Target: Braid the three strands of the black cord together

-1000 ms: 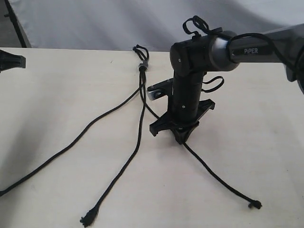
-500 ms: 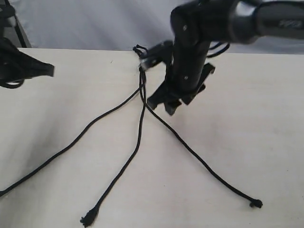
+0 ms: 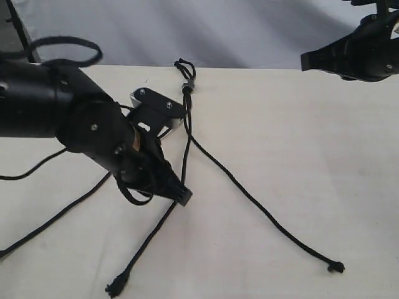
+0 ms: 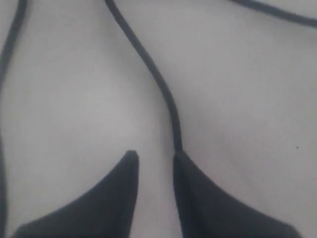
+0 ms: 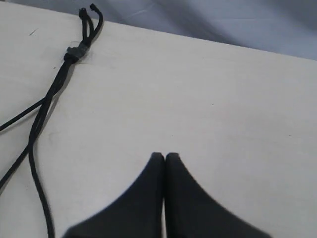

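On the worktop I find the three strands splayed, barely braided; my left fingers stand apart, right fingers together, empty.

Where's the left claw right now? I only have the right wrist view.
Observer: The exterior view puts the left claw low over the table, its tip at the middle strand, roughly midway along it.
Operator: Gripping it?
Observer: It doesn't look so. The left wrist view shows the jaws parted, the strand meeting one fingertip and nothing in the gap.
Operator: Any braid started?
Observer: Just the start. Below the grey band the strands cross, then fan apart in the exterior view, and the right strand lies alone out to its knotted tip.
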Controlling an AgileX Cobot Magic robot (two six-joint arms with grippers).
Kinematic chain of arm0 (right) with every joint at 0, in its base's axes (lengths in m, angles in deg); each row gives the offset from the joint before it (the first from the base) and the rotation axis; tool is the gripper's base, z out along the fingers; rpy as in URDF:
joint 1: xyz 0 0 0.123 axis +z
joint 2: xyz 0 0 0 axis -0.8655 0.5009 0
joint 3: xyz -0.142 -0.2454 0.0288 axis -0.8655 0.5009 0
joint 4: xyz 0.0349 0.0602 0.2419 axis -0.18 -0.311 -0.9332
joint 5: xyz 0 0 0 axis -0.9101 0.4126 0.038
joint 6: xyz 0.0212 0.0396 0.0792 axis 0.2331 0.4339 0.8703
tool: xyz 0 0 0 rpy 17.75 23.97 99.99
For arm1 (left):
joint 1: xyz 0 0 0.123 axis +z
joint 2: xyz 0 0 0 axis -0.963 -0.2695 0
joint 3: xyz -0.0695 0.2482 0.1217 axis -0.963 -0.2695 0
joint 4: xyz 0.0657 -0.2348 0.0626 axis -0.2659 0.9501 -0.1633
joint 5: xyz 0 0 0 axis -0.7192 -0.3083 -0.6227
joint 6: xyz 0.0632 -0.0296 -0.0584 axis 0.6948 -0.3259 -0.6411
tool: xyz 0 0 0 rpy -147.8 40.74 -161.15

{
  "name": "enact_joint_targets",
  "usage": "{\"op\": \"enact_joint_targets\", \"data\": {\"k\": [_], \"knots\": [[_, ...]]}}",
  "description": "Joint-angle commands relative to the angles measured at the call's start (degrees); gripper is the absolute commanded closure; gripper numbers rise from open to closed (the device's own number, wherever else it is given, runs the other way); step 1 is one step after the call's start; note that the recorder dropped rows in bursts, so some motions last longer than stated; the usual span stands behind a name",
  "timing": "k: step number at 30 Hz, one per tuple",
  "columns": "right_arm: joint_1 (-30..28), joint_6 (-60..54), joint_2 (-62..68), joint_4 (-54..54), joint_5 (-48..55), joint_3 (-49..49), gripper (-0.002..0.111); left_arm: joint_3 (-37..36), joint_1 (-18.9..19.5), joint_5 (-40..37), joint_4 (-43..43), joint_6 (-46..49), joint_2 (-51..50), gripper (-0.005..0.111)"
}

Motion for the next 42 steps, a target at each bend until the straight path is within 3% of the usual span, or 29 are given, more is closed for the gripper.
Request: {"op": "enact_joint_targets", "data": {"k": [1, 7, 12, 16, 21, 27, 34, 38, 42], "knots": [[-1.27, 0.47, -0.26, 0.10, -3.83, 0.93, 0.109, 0.21, -2.40, 1.75, 1.44, -1.61, -4.79, 0.056], [-1.27, 0.47, -0.29, 0.10, -3.94, 0.93, 0.109, 0.21, -5.04, 4.42, 1.90, -1.38, -10.48, 0.060], [-1.27, 0.47, -0.29, 0.10, -4.06, 0.93, 0.109, 0.21, -5.04, 3.42, 0.34, -1.38, -11.44, 0.106], [-1.27, 0.47, -0.29, 0.10, -4.06, 0.93, 0.109, 0.21, -5.04, 3.42, -0.35, -0.64, -11.19, 0.107], [-1.27, 0.47, -0.17, 0.10, -4.06, 0.93, 0.109, 1.18, -3.87, 0.80, -8.97, -2.58, -6.64, 0.107], [-1.27, 0.47, -0.22, 0.10, -3.95, 0.93, 0.109, 2.96, 4.68, -1.14, -19.87, -9.35, 0.09, 0.107], [-1.27, 0.47, -0.22, 0.10, -4.07, 0.93, 0.109, 2.48, 18.75, -0.60, -20.39, -9.35, -2.37, 0.107], [-1.27, 0.47, -0.22, 0.10, -4.07, 0.93, 0.109, 2.26, 22.38, 1.32, -20.24, -9.35, -6.54, 0.107], [-1.27, 0.47, -0.22, 0.10, -4.07, 0.93, 0.109, 2.26, 22.76, 2.02, -20.24, -9.09, -11.43, 0.107]]}}
